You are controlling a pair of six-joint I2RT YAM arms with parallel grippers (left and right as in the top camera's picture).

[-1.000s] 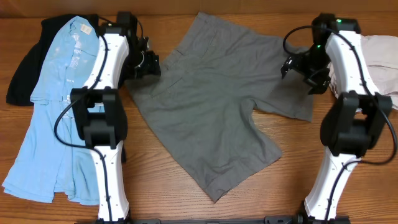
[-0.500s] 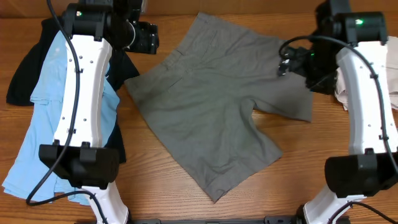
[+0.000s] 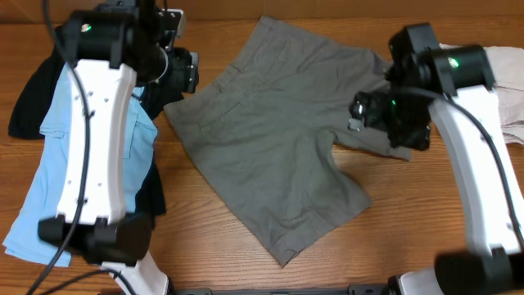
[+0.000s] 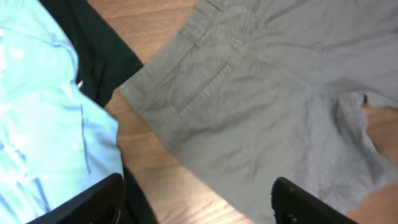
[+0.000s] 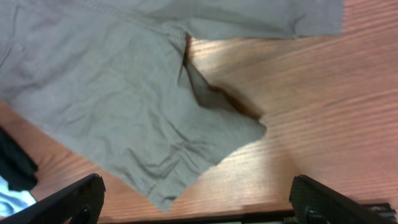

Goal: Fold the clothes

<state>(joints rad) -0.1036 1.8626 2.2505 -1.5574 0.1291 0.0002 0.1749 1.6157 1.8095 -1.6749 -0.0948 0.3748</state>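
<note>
Grey-olive shorts [image 3: 278,139] lie spread flat on the table, waistband at the upper left, legs toward the lower right. They show in the left wrist view [image 4: 261,93] and the right wrist view [image 5: 124,93]. My left gripper [image 3: 182,72] hovers over the waistband corner, open and empty [image 4: 199,202]. My right gripper [image 3: 378,116] hovers over the right leg, open and empty [image 5: 196,199]. A light blue shirt [image 3: 61,164] lies at the left on a black shirt [image 3: 33,90]. A beige garment [image 3: 506,78] lies at the right edge.
The wooden table [image 3: 409,213] shows bare wood at the front right and front centre. The two arm bases stand at the front left and front right.
Both arms have risen over the shorts. The left gripper moved slightly left toward the waistband corner; the right gripper moved left and down over the right leg.
</note>
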